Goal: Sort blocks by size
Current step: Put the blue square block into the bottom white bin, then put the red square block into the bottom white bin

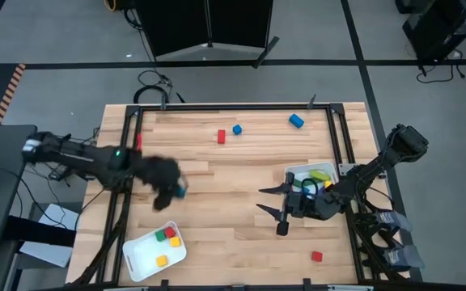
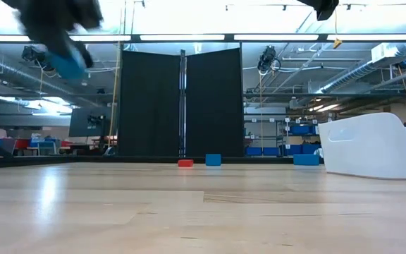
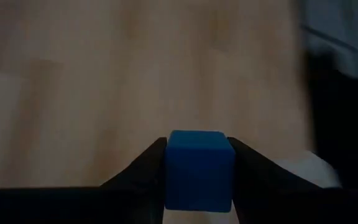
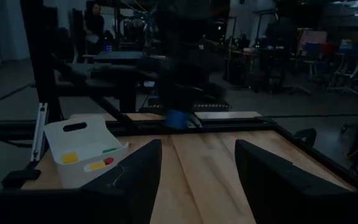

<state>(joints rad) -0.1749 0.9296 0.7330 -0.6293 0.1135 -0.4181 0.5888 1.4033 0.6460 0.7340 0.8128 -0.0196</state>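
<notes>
High view: two white trays on the wooden table [image 1: 233, 202]. The tray at 7 o'clock [image 1: 140, 252] lies tilted and holds four small blocks: a red cube [image 1: 161, 235], a green cube [image 1: 169, 232], a yellow cube [image 1: 174, 241] and another yellow one [image 1: 162, 260]. The tray at 3 o'clock [image 1: 296, 172] holds a long yellow-green bar [image 1: 321, 175], its long axis roughly 10-to-4 o'clock, and a yellow piece [image 1: 328, 183]; the right arm covers part of it, so the rest cannot be counted.

The left gripper [image 1: 178, 191] hangs above the table at about 9 o'clock from centre, just up from the 7 o'clock tray. The left wrist view shows its fingers [image 3: 143, 168] clamped on a blue cube [image 3: 199, 169], one flat face toward the camera, edges square to the fingers, plain solid blue. In the low view the same cube [image 2: 68, 65] sits high above the tabletop.

The right gripper [image 1: 272, 202] rests near 4 o'clock, fingers spread wide and holding nothing, pointing toward 9 o'clock.

Loose blocks: a red block [image 1: 222, 136], a small blue block [image 1: 237, 129] just beside it, and a blue cylinder-like block [image 1: 296, 121] lying tilted, all toward 12 o'clock; a red cube [image 1: 316, 256] at 5 o'clock.
</notes>
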